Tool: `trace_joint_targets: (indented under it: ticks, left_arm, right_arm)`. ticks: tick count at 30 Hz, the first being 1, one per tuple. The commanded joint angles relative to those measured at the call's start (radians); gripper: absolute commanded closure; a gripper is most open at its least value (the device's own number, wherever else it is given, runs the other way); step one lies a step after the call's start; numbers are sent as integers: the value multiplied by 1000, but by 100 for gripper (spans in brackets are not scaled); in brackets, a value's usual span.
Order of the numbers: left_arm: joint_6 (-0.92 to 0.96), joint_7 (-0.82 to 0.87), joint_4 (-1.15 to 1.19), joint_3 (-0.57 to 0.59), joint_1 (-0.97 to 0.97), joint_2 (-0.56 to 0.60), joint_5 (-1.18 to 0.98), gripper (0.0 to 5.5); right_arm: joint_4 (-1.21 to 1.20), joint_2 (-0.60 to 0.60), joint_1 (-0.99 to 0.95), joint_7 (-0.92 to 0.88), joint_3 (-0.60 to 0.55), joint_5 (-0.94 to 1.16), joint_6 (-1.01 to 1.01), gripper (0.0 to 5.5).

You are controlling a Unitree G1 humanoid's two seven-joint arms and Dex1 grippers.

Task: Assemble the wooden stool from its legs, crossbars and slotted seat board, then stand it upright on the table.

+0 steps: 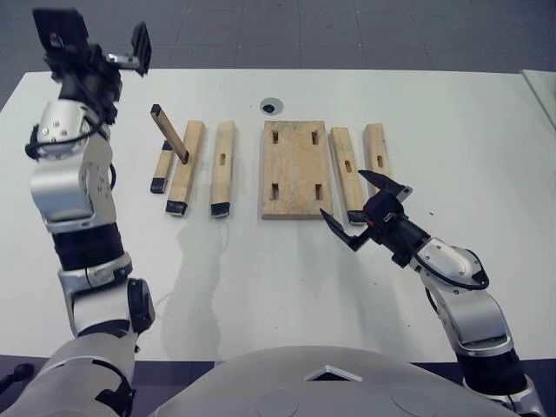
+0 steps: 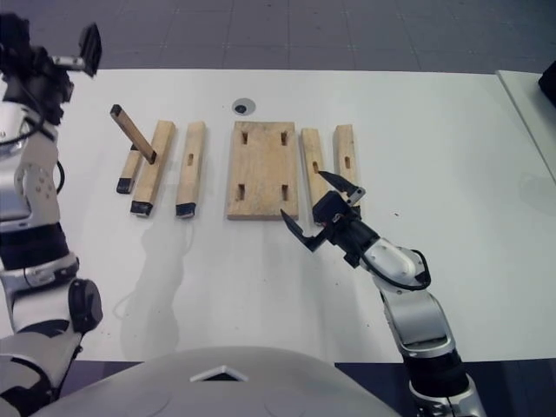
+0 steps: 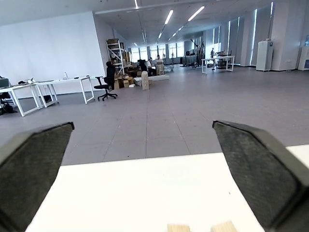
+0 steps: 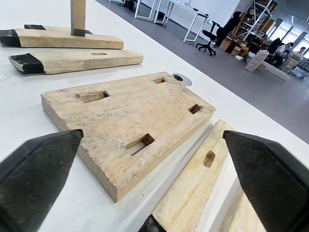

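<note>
1. The room is a long hall with a grey floor [image 3: 193, 111], white desks [image 3: 53, 89], shelving at the back and strip lights overhead.
2. The white surface [image 1: 452, 113] carries all the stool parts in a row along its far edge. Its left and right edges are cut off in the head views.
3. The board [image 1: 296, 169] lies flat at the middle of that row, its four slots facing up.
4. Toward the left edge lie the outer left leg [image 1: 184, 178] and the inner left leg [image 1: 222, 169], side by side, with black caps on their near ends.
5. Just right of the board lie the inner right leg [image 1: 345, 165] and the outer right leg [image 1: 376, 152]. The outer one's near end is hidden behind the right arm.
6. The tilted crossbar [image 1: 169, 133] stands leaning on the outer left leg. Whether it sits in a slot cannot be made out.
7. The flat crossbar [image 1: 162, 169] lies beside the outer left leg, on the side nearer the left edge. Its far end is partly covered.
8. The left gripper [image 1: 98, 33] is raised over the far left corner, fingers spread and empty.
9. The right gripper [image 1: 341, 193] hangs low by the board's near right corner, over the inner right leg, fingers wide apart and holding nothing.
10. A round hole [image 1: 271, 107] sits just beyond the board, by the far edge.
</note>
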Motion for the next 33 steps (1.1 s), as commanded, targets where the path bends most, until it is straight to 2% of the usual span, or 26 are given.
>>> trace_joint_targets:
  ticks: [1, 6, 10, 21, 27, 33]
  left_arm:
    - [74, -10, -164, -19, 278, -60, -29, 16]
    - [53, -46, -140, -83, 445, -95, -3, 69]
    - [27, -71, -70, -131, 502, -90, 27, 139]
    - [-34, -59, 61, -127, 481, -115, 39, 337]
    - [-72, -66, 157, -163, 411, -118, 67, 345]
    - [-119, -54, 201, -135, 355, -121, 66, 345]
  right_arm:
    - [-27, -2, 25, -9, -14, 0, 14, 10]
    - [-30, -8, 34, -4, -21, 5, 18, 10]
    - [-26, -9, 24, 2, -22, 5, 21, 10]
    - [-28, -9, 29, 11, -22, 5, 24, 10]
    - [-20, -9, 15, 14, -21, 7, 26, 10]
    - [-17, -8, 8, 17, -20, 6, 26, 10]
